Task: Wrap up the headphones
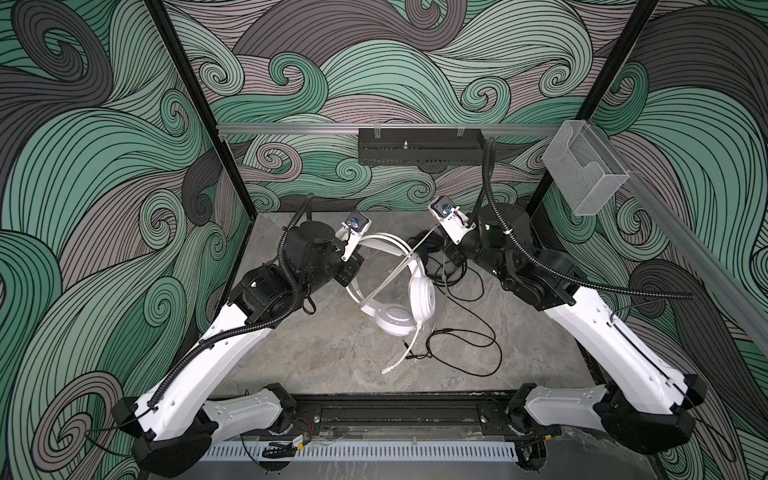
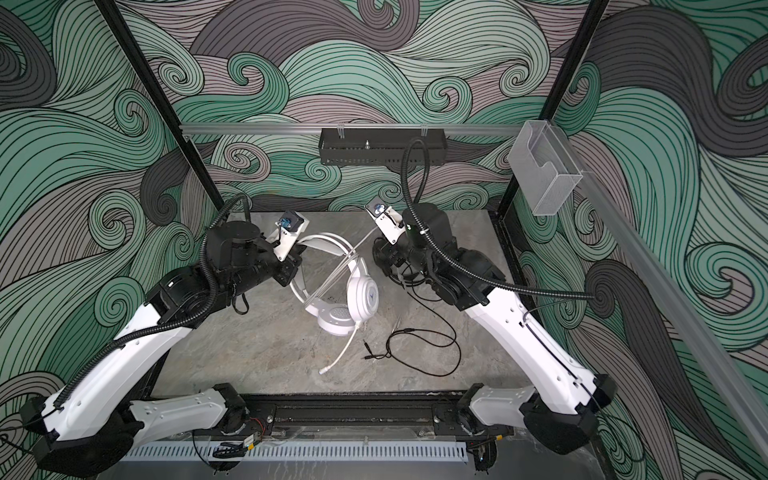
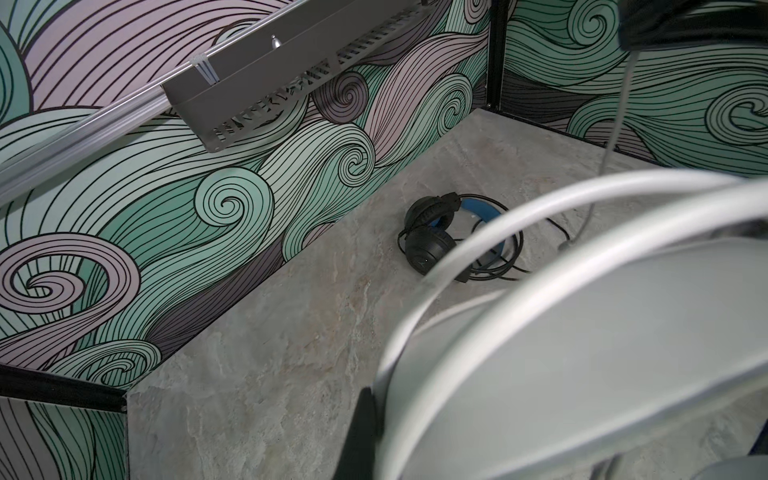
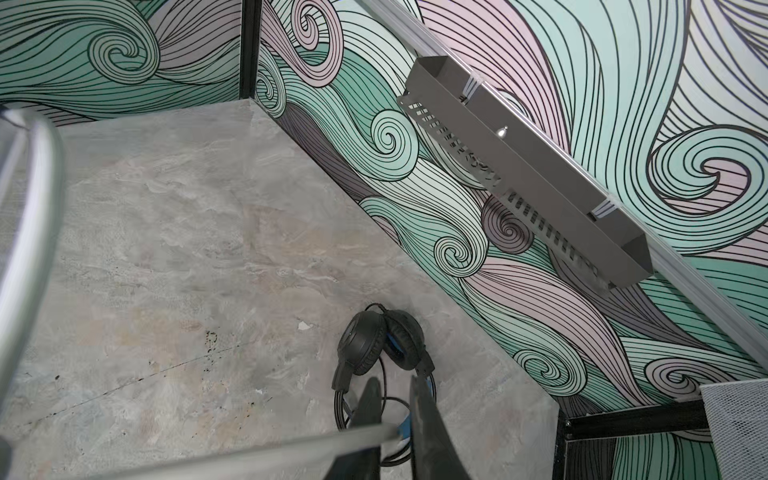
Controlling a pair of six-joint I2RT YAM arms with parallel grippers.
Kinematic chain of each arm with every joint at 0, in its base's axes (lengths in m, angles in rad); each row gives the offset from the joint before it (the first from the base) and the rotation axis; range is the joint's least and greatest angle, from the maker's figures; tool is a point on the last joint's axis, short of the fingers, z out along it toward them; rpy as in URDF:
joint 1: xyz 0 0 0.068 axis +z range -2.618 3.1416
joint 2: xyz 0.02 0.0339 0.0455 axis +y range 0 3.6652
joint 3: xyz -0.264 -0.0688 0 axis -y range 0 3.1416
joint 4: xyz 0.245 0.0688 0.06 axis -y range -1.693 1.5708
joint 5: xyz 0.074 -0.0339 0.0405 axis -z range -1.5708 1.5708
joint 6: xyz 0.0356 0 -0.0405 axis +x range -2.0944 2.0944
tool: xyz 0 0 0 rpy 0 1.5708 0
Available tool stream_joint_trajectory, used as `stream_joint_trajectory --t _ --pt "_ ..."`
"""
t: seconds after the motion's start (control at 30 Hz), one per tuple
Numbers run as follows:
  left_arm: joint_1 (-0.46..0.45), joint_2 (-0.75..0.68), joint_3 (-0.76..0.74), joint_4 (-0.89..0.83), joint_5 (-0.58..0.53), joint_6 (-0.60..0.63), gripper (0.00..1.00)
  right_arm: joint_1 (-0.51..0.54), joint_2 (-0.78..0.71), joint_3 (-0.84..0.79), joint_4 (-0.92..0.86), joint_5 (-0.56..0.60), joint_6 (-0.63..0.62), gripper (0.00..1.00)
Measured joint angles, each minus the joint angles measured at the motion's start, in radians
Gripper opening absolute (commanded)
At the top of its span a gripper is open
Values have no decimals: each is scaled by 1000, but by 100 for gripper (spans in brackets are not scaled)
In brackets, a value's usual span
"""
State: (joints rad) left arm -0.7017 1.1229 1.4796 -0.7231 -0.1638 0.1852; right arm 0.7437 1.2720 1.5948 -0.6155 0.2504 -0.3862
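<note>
The white headphones (image 1: 399, 320) hang tilted in mid-table in both top views, both earcups clear of the grey table (image 1: 316, 357), the mic boom (image 1: 401, 357) drooping forward. My left gripper (image 1: 353, 270) is shut on the white headband (image 3: 582, 332), and one black finger (image 3: 365, 432) presses against it. The pale cord (image 1: 409, 257) runs straight up to my right gripper (image 4: 395, 380), whose jaws stand slightly open with the cord between them. The black headphones (image 4: 374, 345) with blue lining lie folded on the table right below that gripper, their black cord (image 1: 478, 345) looping forward.
A black perforated tray (image 1: 419, 151) hangs on the back wall rail. A grey mesh box (image 1: 586, 174) is fixed to the right rail. Patterned walls close in the table on three sides, and a black rail (image 1: 399, 411) runs along its front edge.
</note>
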Motion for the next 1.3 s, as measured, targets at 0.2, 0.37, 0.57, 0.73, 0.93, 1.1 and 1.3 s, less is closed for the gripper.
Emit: stream_joint_trajectory --t 0.2,0.37,0.57,0.73,0.93,1.1,1.3 --pt "0 -2 89 -26 48 -54 0 -5 -40 -93 88 -86 29 25" --pt "0 -1 165 -34 89 -93 0 -15 -82 -167 189 -175 55 27" --pt "0 10 265 -32 143 -151 0 -43 -98 -218 294 -278 123 27" --pt "0 55 344 -32 164 -214 0 -82 -111 -287 380 -368 207 27" --pt "0 114 412 -32 169 -302 0 -100 -114 -340 458 -454 275 27" --pt "0 146 462 -31 169 -349 0 -107 -119 -372 511 -499 313 27" --pt "0 164 505 -23 172 -393 0 -123 -126 -435 568 -531 361 26"
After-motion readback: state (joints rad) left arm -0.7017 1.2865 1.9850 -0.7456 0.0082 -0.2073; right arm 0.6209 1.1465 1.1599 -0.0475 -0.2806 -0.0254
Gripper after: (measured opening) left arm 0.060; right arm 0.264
